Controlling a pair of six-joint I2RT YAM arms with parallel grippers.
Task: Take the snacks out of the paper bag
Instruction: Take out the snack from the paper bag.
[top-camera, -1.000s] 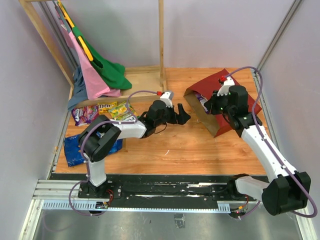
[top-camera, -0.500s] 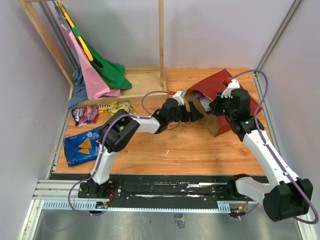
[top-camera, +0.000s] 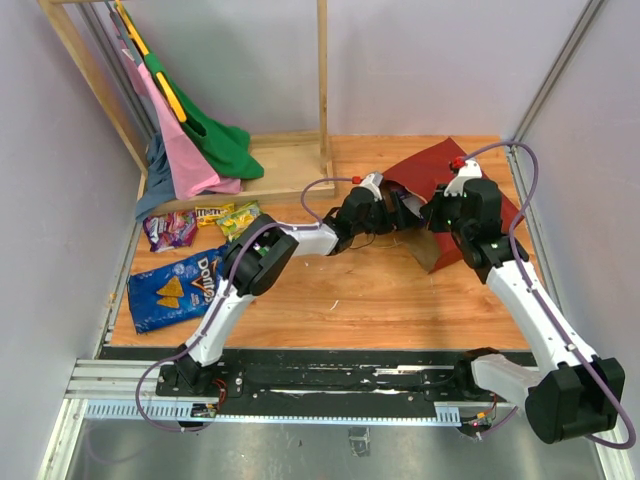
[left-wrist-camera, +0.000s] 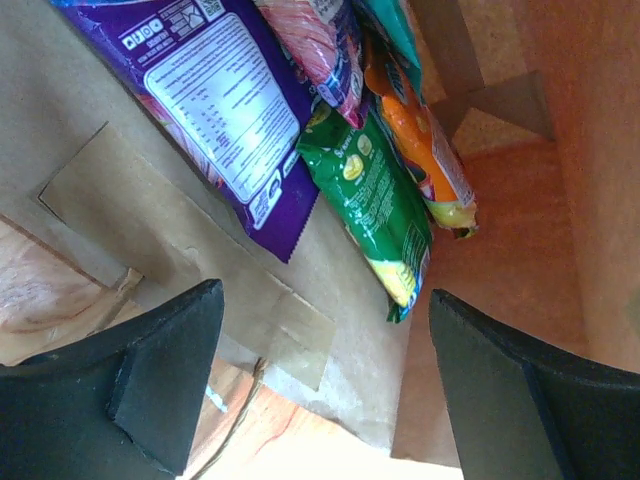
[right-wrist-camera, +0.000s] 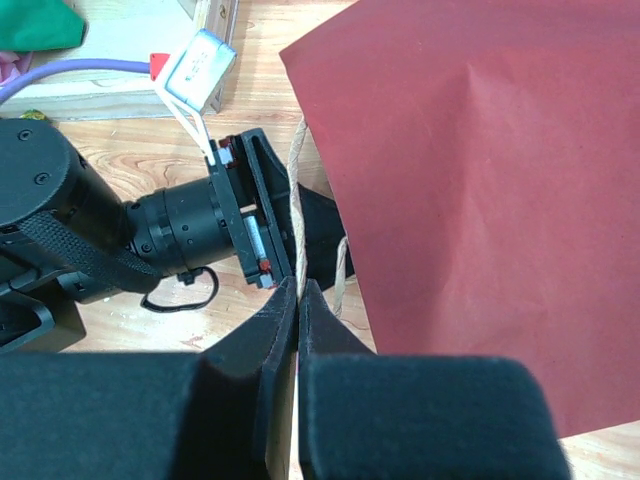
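Black fingers of the left gripper (left-wrist-camera: 325, 330) stand wide apart, released, gripping nothing. They reach into the mouth of the tall dark red paper bag (top-camera: 432, 165), which lies on its side at the right rear of the orange-brown wooden table (top-camera: 360, 290). Just ahead of them, on the brown kraft inside, lie a glossy purple packet (left-wrist-camera: 225, 110), a green packet (left-wrist-camera: 378, 200) and an orange packet (left-wrist-camera: 428, 155), overlapping. To the right, the right gripper (right-wrist-camera: 298, 292) is clenched on the bag's thin string handle (right-wrist-camera: 294, 190).

On the table, from the left, we find a large blue Doritos chip bag (top-camera: 170, 290), a small purple candy pack (top-camera: 168, 228) and a yellow-green pack (top-camera: 240, 216). Behind them, pink and green cloth garments (top-camera: 178, 150) hang from a wooden rack (top-camera: 322, 90). Pale walls enclose it all.

From above, the bag hides the left fingertips, and the wrist view cuts off the packets' tops.
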